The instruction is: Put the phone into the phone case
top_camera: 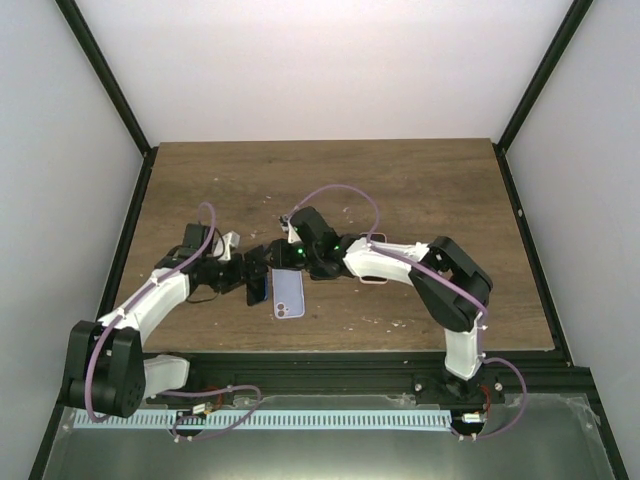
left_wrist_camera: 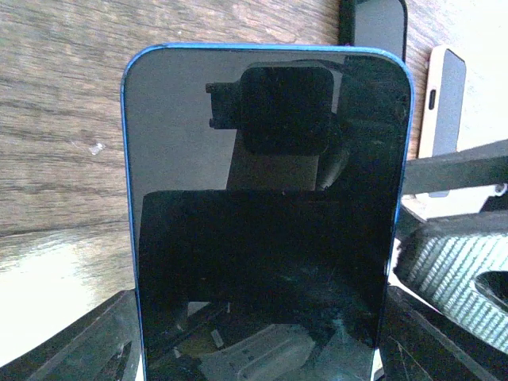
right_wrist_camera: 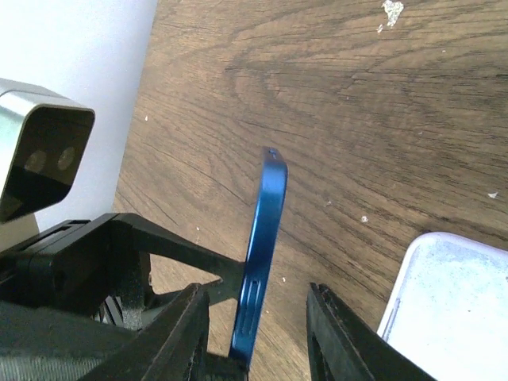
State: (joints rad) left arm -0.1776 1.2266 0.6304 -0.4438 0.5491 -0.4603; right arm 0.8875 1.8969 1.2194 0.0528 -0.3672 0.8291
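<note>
The phone [left_wrist_camera: 266,182], blue-edged with a dark screen, fills the left wrist view. My left gripper [left_wrist_camera: 266,349] is shut across its width, holding it on edge above the table. In the right wrist view the phone's blue edge [right_wrist_camera: 262,238] stands between the jaws of my right gripper [right_wrist_camera: 255,292], with a gap on each side, so that gripper is open. The phone case [top_camera: 289,293], pale lilac, lies flat on the table just below both grippers; its corner [right_wrist_camera: 452,309] shows at the lower right. From above, the left gripper [top_camera: 243,274] and right gripper [top_camera: 283,260] meet at the phone [top_camera: 257,289].
A pinkish flat thing [top_camera: 376,279] lies partly under the right arm. A dark slab [left_wrist_camera: 373,22] and a white-edged slab [left_wrist_camera: 444,99] show beyond the phone. The wooden table [top_camera: 420,190] stretches back to white walls.
</note>
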